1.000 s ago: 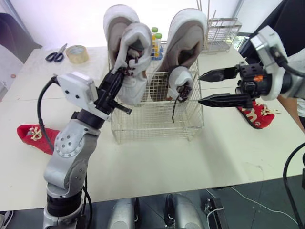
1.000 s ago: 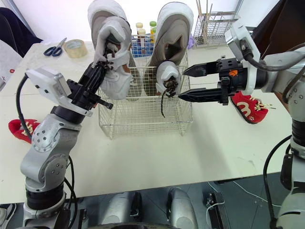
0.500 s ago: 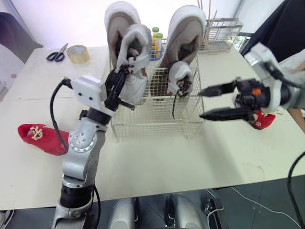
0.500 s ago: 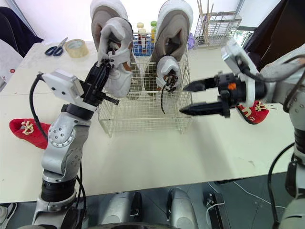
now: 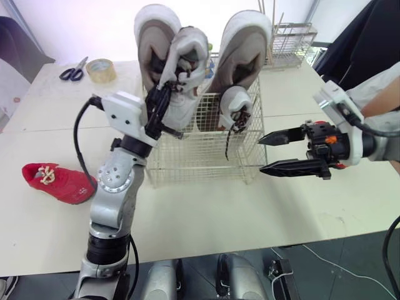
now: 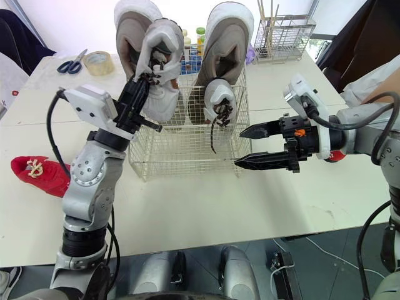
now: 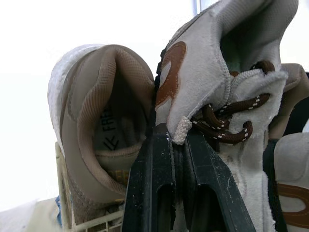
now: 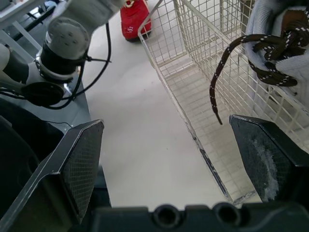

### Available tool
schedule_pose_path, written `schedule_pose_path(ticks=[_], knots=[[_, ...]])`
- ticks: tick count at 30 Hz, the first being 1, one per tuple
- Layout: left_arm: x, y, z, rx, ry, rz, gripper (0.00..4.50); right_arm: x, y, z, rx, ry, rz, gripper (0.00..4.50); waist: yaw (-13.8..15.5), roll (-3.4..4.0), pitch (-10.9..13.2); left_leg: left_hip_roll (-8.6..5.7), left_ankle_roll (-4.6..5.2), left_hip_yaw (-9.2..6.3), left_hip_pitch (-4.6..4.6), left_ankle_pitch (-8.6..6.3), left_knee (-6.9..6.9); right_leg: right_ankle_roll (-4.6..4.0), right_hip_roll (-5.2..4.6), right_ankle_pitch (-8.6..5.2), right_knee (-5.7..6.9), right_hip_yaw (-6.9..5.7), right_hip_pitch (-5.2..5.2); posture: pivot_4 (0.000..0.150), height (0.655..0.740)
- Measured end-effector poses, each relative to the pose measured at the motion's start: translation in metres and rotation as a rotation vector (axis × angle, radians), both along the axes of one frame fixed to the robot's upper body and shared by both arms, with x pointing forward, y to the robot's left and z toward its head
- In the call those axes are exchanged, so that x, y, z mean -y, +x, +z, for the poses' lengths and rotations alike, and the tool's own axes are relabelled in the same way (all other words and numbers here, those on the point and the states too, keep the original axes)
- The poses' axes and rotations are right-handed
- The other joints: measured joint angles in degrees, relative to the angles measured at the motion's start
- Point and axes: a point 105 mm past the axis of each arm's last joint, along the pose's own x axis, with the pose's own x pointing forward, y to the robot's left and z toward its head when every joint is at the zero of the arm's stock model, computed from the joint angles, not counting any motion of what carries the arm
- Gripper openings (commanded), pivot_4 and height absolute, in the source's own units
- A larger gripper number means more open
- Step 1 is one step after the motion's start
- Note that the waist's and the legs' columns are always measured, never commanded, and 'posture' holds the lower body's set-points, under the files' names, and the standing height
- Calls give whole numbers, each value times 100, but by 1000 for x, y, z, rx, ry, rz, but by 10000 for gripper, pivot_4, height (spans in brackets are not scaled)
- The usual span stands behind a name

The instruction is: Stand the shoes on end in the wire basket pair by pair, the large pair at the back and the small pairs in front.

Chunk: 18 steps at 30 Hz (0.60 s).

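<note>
A white table (image 5: 206, 219) is recorded, with a seam noted across its top. A pale, strongly lit wall (image 5: 94, 25) is seen behind. Dark grey floor (image 5: 337, 262) is observed below the front edge.

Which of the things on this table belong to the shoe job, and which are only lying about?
Job: wire basket, large grey shoes, small grey shoe held by left end effector, second small grey shoe in basket, red shoe.
Lying about: scissors, tape roll, bottles, small wire rack.
</note>
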Motion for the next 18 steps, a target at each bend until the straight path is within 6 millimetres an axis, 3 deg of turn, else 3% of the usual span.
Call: schedule_pose_path(ticks=[9,10,13,16,17,18], knots=[[-4,3,-45,-207,-107,-21,769,0,1,0,3,2,-10,45000,-3,10,-6,1,3,-4,2,-2,0,0,-1,0,3,0,0,1500,7400],[-5,1,-47,-226,-112,-20,7256,0,1,0,5,3,-9,45000,-4,11,-7,1,3,-4,2,-2,0,0,-1,0,2,0,0,1500,7400],[-7,-5,-52,-264,-126,-33,19930,-1,1,0,10,8,-6,45000,-6,18,-11,1,5,-4,2,-3,0,0,-1,0,2,1,0,1500,7400],[-10,-10,-52,-281,-110,-35,36197,-2,2,1,16,14,-1,45000,-8,20,-12,2,5,-6,3,-3,-1,-1,2,0,2,0,0,1500,7400],[-12,-13,-50,-284,-98,-35,40601,-2,2,1,19,18,3,45000,-10,21,-12,3,5,-6,2,-3,-1,-1,2,0,2,1,0,1500,7400],[-13,-17,-50,-292,-82,-42,40601,-3,2,0,19,25,6,45000,-20,24,-14,3,5,-5,3,-3,-2,-1,2,0,2,1,0,1500,7400]])
